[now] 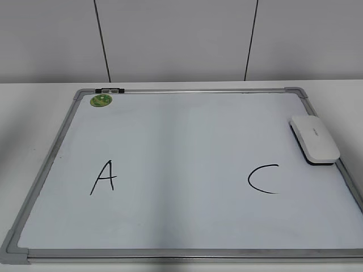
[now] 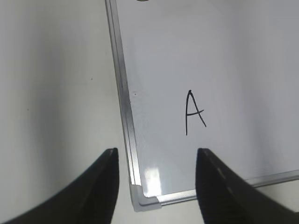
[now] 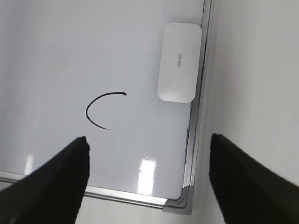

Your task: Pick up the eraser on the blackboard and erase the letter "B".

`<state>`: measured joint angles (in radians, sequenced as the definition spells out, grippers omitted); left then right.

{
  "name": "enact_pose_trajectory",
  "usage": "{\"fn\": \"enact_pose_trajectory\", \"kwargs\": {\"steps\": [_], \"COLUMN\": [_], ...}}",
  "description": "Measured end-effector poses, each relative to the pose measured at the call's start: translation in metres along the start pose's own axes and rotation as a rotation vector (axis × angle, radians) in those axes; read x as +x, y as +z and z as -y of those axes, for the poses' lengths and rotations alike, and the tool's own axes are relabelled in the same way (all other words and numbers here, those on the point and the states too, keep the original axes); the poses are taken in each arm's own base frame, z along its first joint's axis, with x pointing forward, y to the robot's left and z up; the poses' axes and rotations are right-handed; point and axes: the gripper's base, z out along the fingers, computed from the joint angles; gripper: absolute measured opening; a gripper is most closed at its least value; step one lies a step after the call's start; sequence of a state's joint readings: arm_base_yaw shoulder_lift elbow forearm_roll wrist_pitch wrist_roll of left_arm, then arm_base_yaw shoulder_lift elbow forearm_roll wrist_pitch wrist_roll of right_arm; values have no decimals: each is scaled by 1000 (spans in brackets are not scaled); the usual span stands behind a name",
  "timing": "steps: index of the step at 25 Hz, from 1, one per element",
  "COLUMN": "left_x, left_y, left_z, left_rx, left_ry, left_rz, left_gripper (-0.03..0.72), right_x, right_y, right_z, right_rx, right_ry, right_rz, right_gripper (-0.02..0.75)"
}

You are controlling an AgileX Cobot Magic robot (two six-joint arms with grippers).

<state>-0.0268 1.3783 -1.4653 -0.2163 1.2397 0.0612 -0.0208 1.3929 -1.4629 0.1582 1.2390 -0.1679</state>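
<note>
The blackboard (image 1: 187,141) is a white board with a grey frame, lying flat on the table. The white eraser (image 1: 314,139) lies on its right edge; it also shows in the right wrist view (image 3: 178,62). A black "A" (image 1: 104,177) is on the left and a black "C" (image 1: 262,179) on the right. No letter "B" shows between them. My left gripper (image 2: 156,184) is open above the board's near left corner. My right gripper (image 3: 148,170) is open above the near right corner. Neither gripper shows in the exterior view.
A small round green magnet (image 1: 101,101) sits at the board's far left corner, next to a dark clip (image 1: 110,90) on the frame. White table surrounds the board, with a grey wall behind.
</note>
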Motion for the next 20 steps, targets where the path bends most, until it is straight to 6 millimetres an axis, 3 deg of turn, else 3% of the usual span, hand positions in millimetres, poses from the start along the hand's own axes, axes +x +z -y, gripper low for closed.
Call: {"fn": "enact_pose_trajectory", "kwargs": {"steps": [6, 15, 20], "left_x": [60, 145, 186], "left_y": [-37, -45, -45], "left_z": [7, 8, 8], "left_rx": [-1, 2, 3], "left_ry": [13, 19, 31], "left_rz": [51, 57, 88], "left_gripper": [403, 400, 400], "right_x": [46, 139, 188], "right_y": [-29, -51, -48], "right_z": [-10, -24, -29], "right_rx": [-1, 5, 16], "right_ry": [-6, -15, -5], "right_rz": [34, 85, 110], "right_gripper": [589, 587, 587]}}
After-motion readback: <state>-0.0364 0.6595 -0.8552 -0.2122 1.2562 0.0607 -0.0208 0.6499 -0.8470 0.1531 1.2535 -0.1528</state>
